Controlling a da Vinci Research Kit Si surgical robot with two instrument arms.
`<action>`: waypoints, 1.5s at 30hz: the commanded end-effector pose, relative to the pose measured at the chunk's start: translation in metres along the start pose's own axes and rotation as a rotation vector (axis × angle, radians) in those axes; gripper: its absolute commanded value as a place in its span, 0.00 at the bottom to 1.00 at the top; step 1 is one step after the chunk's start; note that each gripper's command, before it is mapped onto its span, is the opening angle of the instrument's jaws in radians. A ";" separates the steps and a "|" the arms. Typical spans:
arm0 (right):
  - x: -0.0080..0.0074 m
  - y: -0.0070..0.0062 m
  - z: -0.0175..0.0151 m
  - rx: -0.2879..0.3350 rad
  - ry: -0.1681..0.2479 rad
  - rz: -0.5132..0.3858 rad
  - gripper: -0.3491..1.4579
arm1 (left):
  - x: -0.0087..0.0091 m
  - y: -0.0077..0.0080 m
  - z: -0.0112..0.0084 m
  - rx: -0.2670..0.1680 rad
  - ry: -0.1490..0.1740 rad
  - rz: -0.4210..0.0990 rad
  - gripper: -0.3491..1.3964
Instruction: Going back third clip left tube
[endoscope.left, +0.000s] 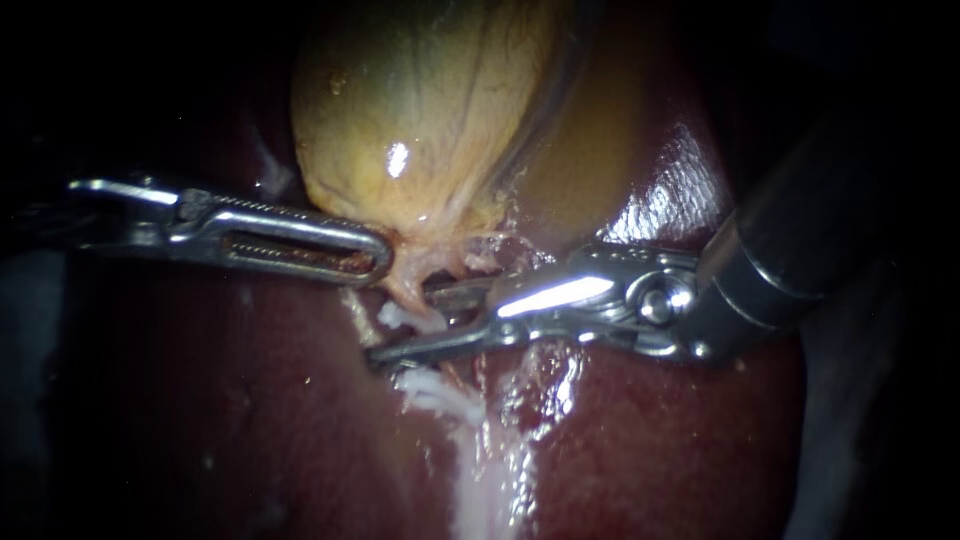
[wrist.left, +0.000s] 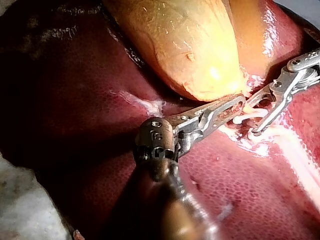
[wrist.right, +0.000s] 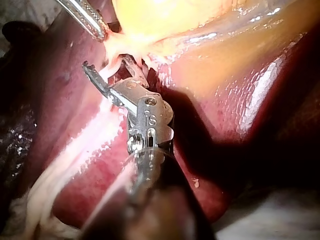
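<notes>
The yellow gallbladder lies on the dark red liver. My left instrument comes in from the left, its slotted jaws shut on the gallbladder's narrow neck. Below the neck a pale tube runs down. My right instrument reaches in from the right, its jaws open on either side of this tube. A small white piece, possibly a clip, sits on the tube between them. In the right wrist view the open jaws straddle the pale strands. In the left wrist view the left jaws meet the gallbladder's tip.
White clips sit on the tube just below the right jaws, and a pale wet streak runs down the liver from there. The liver's glossy surface rises behind the right instrument's wrist. Dark surroundings frame both sides.
</notes>
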 end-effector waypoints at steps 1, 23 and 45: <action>0.0000 -0.0002 -0.0002 0.001 -0.001 -0.011 0.47 | 0.0000 0.0000 0.0000 0.001 0.000 0.000 0.00; -0.0001 -0.0023 -0.0066 -0.007 0.003 -0.089 0.47 | -0.0001 -0.0002 -0.0003 0.002 0.001 0.001 0.00; 0.0014 -0.0042 -0.0150 -0.017 0.000 -0.276 0.47 | -0.0001 -0.0003 -0.0003 0.004 0.002 0.001 0.00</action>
